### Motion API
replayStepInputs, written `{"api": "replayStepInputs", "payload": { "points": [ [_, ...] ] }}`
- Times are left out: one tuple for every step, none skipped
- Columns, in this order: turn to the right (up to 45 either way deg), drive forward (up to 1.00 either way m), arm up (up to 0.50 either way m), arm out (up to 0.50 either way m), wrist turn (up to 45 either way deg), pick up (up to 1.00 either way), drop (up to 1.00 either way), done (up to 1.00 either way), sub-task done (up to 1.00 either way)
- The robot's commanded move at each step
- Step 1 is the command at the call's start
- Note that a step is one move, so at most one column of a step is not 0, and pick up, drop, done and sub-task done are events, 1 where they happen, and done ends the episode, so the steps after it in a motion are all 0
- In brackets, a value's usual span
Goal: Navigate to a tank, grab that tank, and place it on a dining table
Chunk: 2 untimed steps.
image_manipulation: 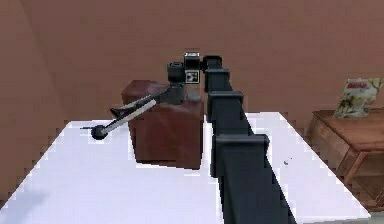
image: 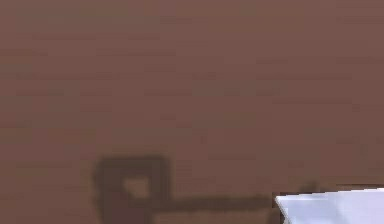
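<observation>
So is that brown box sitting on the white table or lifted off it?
On the table: the brown box stands upright, base flat on the white table. Whether the pincer holds it, cannot tell.

Looks like a home: white table [image_manipulation: 60,170] near, wooden cabinet [image_manipulation: 345,140] at right bearing a propped colourful book [image_manipulation: 360,97], plain brown walls [image_manipulation: 290,40].

A reddish-brown wall [image: 190,70] stood close ahead. Past the white table's [image_manipulation: 60,170] right edge stood a wooden cabinet [image_manipulation: 350,138], a book [image_manipulation: 361,97] on top.
</observation>
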Motion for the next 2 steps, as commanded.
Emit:
{"api": "replayStepInputs", "payload": {
  "points": [
    [0.0,0.0,0.0,0.0,45.0,0.0,0.0,0.0,0.0],
    [0.0,0.0,0.0,0.0,45.0,0.0,0.0,0.0,0.0]
  ]
}}
